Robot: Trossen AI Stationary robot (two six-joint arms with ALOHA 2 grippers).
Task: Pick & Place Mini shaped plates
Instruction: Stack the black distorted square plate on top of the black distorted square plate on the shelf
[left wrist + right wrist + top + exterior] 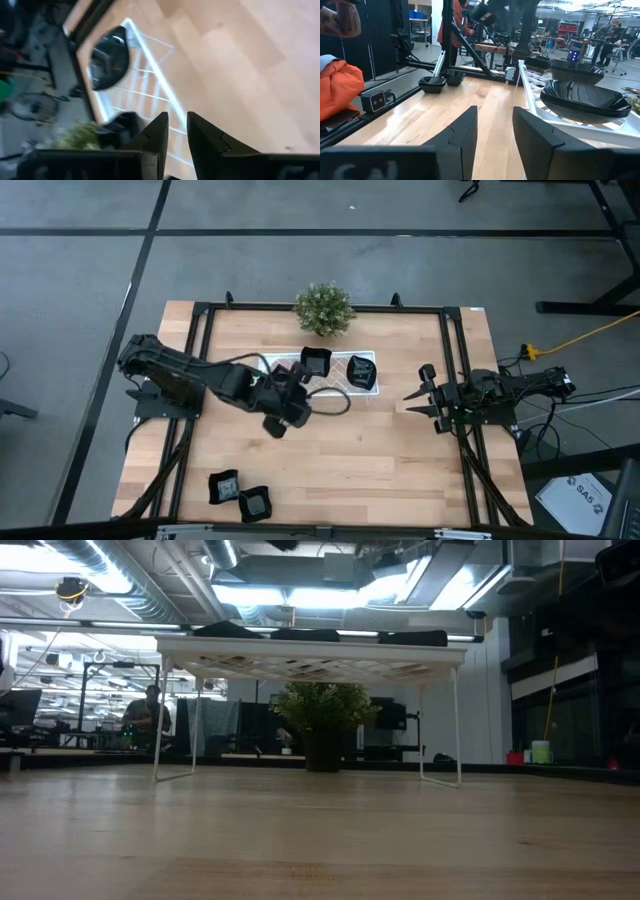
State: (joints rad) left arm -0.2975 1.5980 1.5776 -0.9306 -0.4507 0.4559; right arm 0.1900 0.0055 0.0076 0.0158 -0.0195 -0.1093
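While the right claw waits slightly parted, the empty left claw gapes narrowly beside the tray

The high camera looked straight down on the table, the low one level across it, both wrist cameras close above it, all sharing the white tray.

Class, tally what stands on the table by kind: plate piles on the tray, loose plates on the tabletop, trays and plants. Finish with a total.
Plate piles on the tray: 3
Loose plates on the tabletop: 2
White tray: 1
Potted plant: 1
Total: 7
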